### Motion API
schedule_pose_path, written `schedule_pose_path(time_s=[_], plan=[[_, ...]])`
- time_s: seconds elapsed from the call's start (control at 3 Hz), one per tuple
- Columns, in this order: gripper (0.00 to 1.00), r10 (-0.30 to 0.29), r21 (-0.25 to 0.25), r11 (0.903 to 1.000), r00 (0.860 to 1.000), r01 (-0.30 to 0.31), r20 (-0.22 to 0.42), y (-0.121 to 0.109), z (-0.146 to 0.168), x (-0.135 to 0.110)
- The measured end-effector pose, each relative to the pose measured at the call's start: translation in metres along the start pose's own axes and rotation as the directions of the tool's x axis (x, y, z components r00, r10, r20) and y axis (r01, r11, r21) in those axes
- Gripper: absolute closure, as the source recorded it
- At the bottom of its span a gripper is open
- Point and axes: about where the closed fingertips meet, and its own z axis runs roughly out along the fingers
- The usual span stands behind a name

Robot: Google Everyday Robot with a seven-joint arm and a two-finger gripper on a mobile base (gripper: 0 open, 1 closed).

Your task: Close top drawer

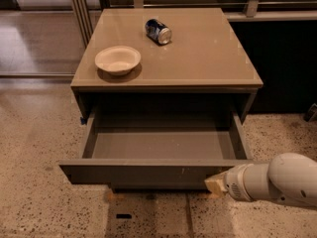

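A pale bowl (pixel 118 59) is seen at the left of the tan worktop (pixel 213 58), with a blue drinks can (pixel 158 31) lying on its side further back, towards the middle. Below them the top drawer (pixel 143 173) is shown pulled fully out of the cabinet, its shallow box open to view and its flat, handle-less front marked by small white scratches (pixel 183 171) right of centre. At the lower right, the robot's hand (pixel 214 184) is held low at the right-hand end of that front, its beige tip at or just beside the panel's lower edge. Contact cannot be confirmed, and whether the hand is open or closed cannot be told. The white arm (pixel 282 182) is seen reaching in from the right edge over the speckled floor (pixel 39 133).

The closing is judged to be at its start: the hand is placed for a push, but the drawer is not yet driven in. What is called for next is a steady push straight towards the cabinet. As the hand is set far off-centre, care is needed so that the drawer is not skewed on its runners. No brand or wording can be read on the can, whose print is made out only as blue and white, and no other writing is visible
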Motion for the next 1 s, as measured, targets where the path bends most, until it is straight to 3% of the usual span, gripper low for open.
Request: schedule_pose_path(time_s=[0.33,0.67,1.0], plan=[[1.0,-0.011,0.019,0.9998,1.0,0.011,0.007,-0.01,0.009,-0.008],[1.0,-0.083,0.05,0.9954,0.996,0.083,0.013,-0.031,0.025,-0.033],[1.0,-0.083,0.05,0.9954,0.996,0.083,0.013,-0.03,0.025,-0.032]])
